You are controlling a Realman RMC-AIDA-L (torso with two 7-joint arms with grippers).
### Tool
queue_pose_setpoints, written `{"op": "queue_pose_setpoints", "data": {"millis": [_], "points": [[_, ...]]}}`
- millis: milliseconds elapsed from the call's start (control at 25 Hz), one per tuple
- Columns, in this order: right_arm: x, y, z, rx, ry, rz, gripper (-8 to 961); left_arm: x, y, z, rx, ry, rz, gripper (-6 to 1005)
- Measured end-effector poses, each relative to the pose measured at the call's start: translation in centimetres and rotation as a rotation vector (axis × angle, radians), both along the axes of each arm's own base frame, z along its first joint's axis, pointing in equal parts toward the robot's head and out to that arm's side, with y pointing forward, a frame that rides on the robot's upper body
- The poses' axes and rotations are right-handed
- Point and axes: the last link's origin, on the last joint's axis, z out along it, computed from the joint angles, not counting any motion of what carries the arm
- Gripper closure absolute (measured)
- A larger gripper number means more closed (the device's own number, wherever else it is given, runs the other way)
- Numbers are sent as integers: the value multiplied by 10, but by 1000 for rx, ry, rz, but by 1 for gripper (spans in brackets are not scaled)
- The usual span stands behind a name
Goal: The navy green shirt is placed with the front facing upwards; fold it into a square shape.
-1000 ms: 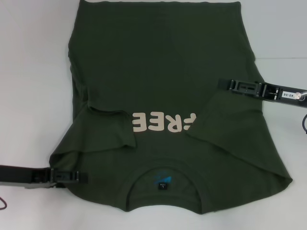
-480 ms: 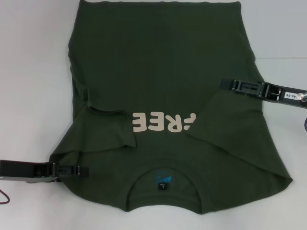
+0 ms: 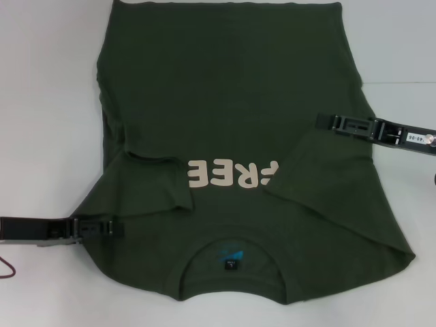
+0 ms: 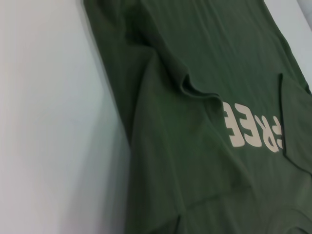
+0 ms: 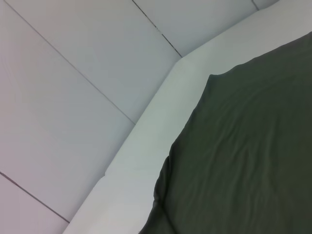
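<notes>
- Navy green shirt point(image 3: 231, 122) lies on the table point(image 3: 48, 102), both sleeves folded in
- Left end effector point(image 3: 117, 229) at shoulder edge, right end effector point(image 3: 323, 122) at side; finger states: cannot tell
- Next: probably lengthwise fold

Dark olive-green shirt point(image 3: 225, 102), cream letters point(image 3: 231, 175) (blue collar label point(image 3: 230, 257)), white table point(image 3: 48, 102)

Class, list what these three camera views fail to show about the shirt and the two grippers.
- "FREE!" lettering: its right end is covered by a folded flap in the head view.
- Collar label: print too small to read.
- Left gripper and right gripper: seen side-on in the head view, jaws unclear; absent from both wrist views.
</notes>
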Motion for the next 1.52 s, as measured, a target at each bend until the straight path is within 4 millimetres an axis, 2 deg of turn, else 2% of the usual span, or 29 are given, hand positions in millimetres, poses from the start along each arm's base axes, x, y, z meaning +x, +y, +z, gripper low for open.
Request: {"op": "queue_pose_setpoints", "data": {"millis": [440, 800, 1000, 1200, 1520], "points": [[1, 0, 1, 6, -2, -5, 14, -7, 4, 3, 49, 34, 17, 65], [3, 0, 2, 13, -1, -10, 14, -4, 6, 3, 42, 34, 5, 64], [4, 1, 4, 18, -2, -12, 14, -5, 7, 6, 57, 42, 1, 120], [3, 1, 4, 18, -1, -10, 14, -7, 8, 13, 91, 37, 12, 324], [5, 0, 5, 17, -1, -15, 14, -8, 8, 13, 89, 40, 14, 458]]}}
